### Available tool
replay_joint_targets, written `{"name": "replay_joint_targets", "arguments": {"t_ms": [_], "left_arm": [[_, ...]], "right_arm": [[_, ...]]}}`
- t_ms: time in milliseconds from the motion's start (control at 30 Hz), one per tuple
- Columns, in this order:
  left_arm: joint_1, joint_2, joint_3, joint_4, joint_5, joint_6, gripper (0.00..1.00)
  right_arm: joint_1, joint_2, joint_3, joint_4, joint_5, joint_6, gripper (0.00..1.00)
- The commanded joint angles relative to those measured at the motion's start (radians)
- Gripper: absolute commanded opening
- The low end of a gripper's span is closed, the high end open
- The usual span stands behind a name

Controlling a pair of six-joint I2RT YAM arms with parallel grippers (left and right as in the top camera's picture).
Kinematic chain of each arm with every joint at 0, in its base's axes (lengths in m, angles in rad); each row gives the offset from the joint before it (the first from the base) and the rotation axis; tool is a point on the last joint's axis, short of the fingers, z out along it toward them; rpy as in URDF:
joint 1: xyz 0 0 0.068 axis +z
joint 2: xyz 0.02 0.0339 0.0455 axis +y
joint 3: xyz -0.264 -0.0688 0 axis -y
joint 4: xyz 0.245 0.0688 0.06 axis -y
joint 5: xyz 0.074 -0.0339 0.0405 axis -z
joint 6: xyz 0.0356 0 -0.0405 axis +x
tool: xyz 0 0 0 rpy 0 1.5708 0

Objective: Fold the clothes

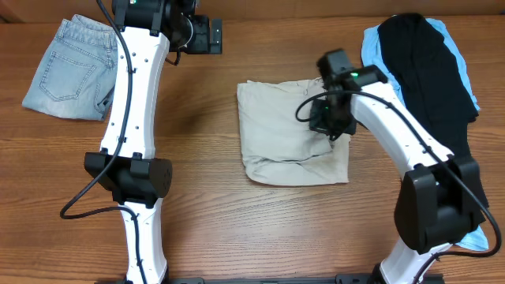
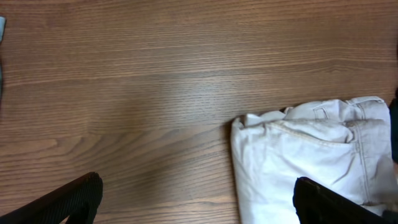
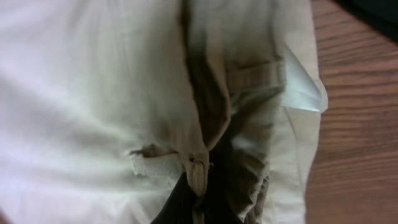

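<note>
Folded beige trousers [image 1: 288, 130] lie in the middle of the table. My right gripper [image 1: 330, 120] is down on their right part, shut on a pinch of beige cloth [image 3: 198, 177] near the waistband. My left gripper [image 1: 207, 35] hangs at the far side of the table, open and empty; in the left wrist view its fingers frame bare wood with the trousers' corner [image 2: 298, 155] at the right. Folded blue jeans [image 1: 72, 67] lie at the far left. A black garment [image 1: 430, 71] lies over a light blue one [image 1: 461, 59] at the right.
The wooden table [image 1: 197, 197] shows bare wood between the jeans and the trousers and along the near edge. The light blue cloth also shows at the near right corner [image 1: 477, 241]. Both arm bases stand at the near edge.
</note>
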Motion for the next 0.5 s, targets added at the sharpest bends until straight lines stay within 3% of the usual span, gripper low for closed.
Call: {"name": "replay_joint_targets", "arguments": {"t_ms": [0, 133, 167, 300, 467], "left_arm": [[-0.014, 0.003, -0.005, -0.006, -0.018, 0.027, 0.99], [-0.026, 0.003, -0.016, -0.021, -0.014, 0.034, 0.98], [-0.031, 0.003, -0.021, -0.024, -0.008, 0.041, 0.98], [-0.074, 0.003, -0.058, -0.043, 0.039, 0.047, 0.95], [-0.16, 0.003, -0.13, -0.051, 0.108, 0.058, 0.94]], "right_arm": [[-0.039, -0.026, -0.126, 0.063, -0.011, 0.045, 0.04], [-0.074, -0.026, -0.223, 0.132, -0.011, 0.047, 0.04], [-0.084, -0.026, -0.234, 0.14, -0.011, 0.047, 0.12], [-0.121, -0.027, -0.211, 0.134, -0.074, 0.003, 0.56], [-0.156, -0.032, -0.05, 0.032, -0.123, -0.032, 0.76]]}}
